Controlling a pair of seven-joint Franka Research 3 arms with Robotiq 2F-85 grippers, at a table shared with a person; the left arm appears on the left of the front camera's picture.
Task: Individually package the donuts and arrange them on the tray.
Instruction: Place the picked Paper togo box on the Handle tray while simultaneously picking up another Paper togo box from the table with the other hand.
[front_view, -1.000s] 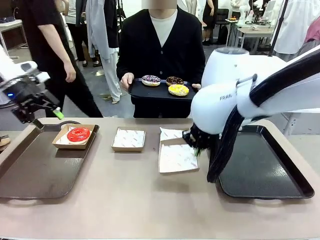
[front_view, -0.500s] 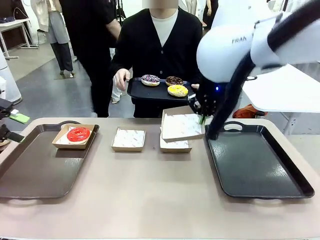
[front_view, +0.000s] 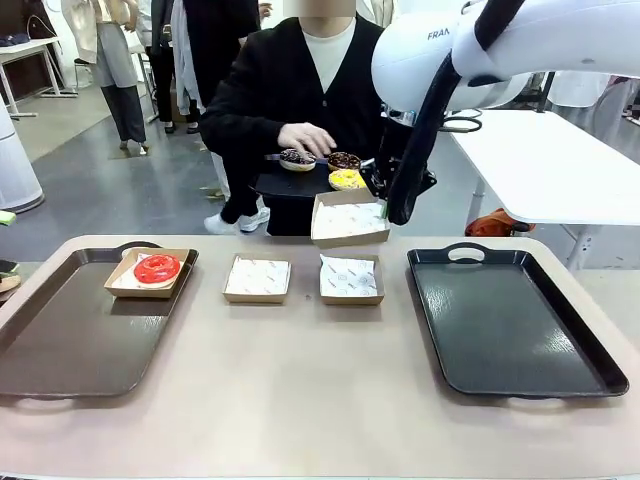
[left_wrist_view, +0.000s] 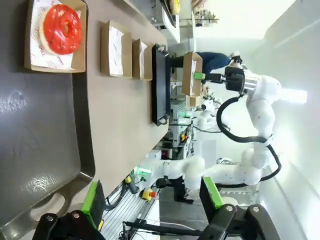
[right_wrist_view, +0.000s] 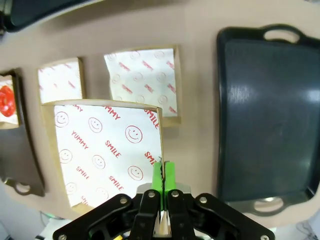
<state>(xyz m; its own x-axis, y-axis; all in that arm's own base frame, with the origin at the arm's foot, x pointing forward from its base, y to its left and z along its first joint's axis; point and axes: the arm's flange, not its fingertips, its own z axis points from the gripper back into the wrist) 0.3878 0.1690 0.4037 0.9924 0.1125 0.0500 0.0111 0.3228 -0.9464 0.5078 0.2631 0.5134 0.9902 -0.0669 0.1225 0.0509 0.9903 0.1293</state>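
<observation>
Three donuts (front_view: 347, 179) lay on a person's black tray (front_view: 275, 185), a hand (front_view: 306, 138) over one; the red donut (front_view: 157, 268) sat boxed on the left tray (front_view: 60, 350). The right gripper (right_wrist_view: 163, 172), fingers pinched on the rim of a lined box (front_view: 348, 220), held it aloft beside them. The left gripper (left_wrist_view: 152, 197) hung with fingers wide by the left tray.
</observation>
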